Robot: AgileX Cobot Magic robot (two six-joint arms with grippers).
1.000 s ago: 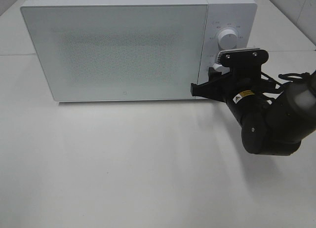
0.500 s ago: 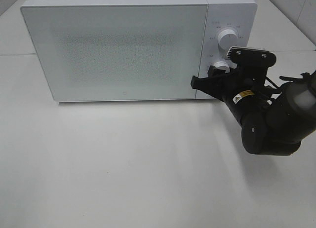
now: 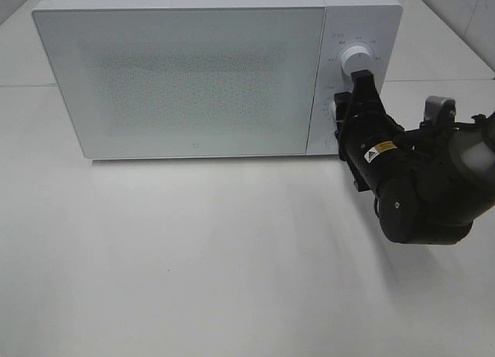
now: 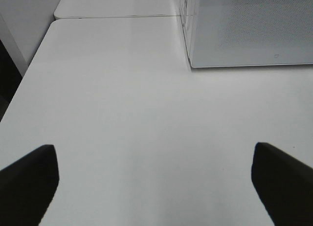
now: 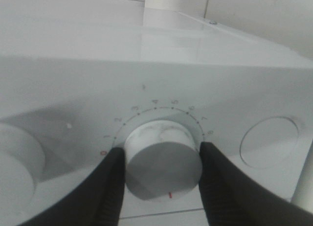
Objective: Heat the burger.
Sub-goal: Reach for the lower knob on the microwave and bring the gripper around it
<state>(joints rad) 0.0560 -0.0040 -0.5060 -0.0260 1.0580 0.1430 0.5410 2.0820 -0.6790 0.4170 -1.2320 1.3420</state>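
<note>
microwave: white, sits on white table; door closed, frosted dot-pattern window, nothing visible thru it.
ctrl panel: strip on microwave's front, right of door; carries 2 white knobs, one above the other.
upper knob: free, nothing touching it.
lower knob: below upper knob on the panel, ringed by a dotted number scale w/ red 0; red tick on knob's edge.
R gripper: at microwave's panel, on lower knob; turned so fingers stand one above the other in the high view.
R fingers: black, clamped on lower knob, one each side, both touching its rim.
R arm: black, off microwave's front-right corner, reaching in to the panel.
round button: flush w/ panel, beside lower knob, apart from the fingers.
L gripper: over bare table, out front of microwave's left end; not in the high view.
L fingers: wide apart, holding nothing.
burger: not seen in any view; can't tell where it is.
</note>
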